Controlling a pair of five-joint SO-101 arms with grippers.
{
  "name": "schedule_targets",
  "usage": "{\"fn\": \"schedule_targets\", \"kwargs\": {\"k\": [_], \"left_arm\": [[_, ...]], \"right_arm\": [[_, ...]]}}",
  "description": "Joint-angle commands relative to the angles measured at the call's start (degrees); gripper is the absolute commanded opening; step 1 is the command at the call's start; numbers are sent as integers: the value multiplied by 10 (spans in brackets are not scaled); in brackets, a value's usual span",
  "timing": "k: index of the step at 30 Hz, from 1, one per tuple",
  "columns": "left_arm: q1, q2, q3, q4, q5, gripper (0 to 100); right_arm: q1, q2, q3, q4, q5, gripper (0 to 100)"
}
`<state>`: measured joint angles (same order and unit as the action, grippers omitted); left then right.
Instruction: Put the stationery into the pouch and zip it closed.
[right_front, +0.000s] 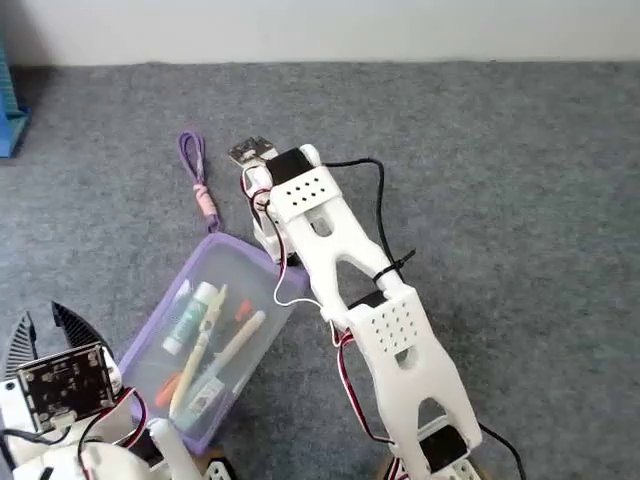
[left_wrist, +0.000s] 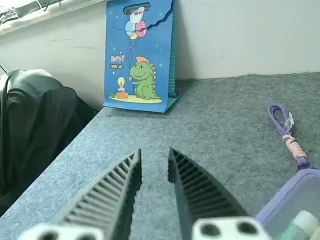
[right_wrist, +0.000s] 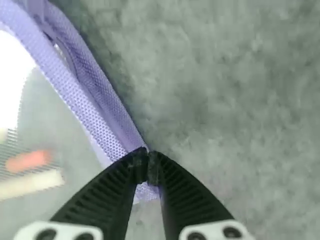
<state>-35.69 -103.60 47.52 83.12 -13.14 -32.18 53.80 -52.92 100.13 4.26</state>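
The clear purple pouch (right_front: 216, 246) lies slanted on the grey felt, with several pens, a tube and other stationery (right_front: 205, 340) inside. Its purple strap (right_front: 195, 165) trails away from one corner. My right arm (right_front: 310, 200) stretches over the pouch's far right corner. There my right gripper (right_wrist: 148, 163) is shut on the pouch's purple woven edge (right_wrist: 90, 95). My left gripper (right_front: 46, 328) is open and holds nothing, off the pouch's near left end. In the left wrist view, the left gripper (left_wrist: 154, 161) points over bare felt, with the pouch (left_wrist: 290, 205) and strap (left_wrist: 280, 120) to one side.
A blue gift bag (left_wrist: 140, 55) stands against the wall at the table's far left corner (right_front: 10, 110). Something dark and draped (left_wrist: 30, 125) sits beyond the table's left edge. Bare grey felt (right_front: 500, 200) spreads to the right of the right arm.
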Motion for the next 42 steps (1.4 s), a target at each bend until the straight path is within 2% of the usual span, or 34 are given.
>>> {"fn": "schedule_targets", "kwargs": {"k": [1,9,13,18,24,29,32,42], "left_arm": [[-2,-4,-4,2,-4,86],[-2,-4,-3,2,-4,86],[-2,-4,0,2,-3,85],[-2,-4,0,2,-3,85],[-2,-4,0,3,15,84],[-2,-4,0,3,40,85],[-2,-4,-1,4,40,85],[-2,-4,-4,34,40,85]], "right_arm": [[8,-74,91,29,6,8],[12,-207,305,25,4,9],[13,-256,319,21,3,9],[13,-299,258,-36,-3,9],[8,-277,191,-146,-132,18],[-6,-223,142,-170,-191,131],[-23,-185,100,-170,-193,170],[-44,-13,-91,-168,-125,165]]}}
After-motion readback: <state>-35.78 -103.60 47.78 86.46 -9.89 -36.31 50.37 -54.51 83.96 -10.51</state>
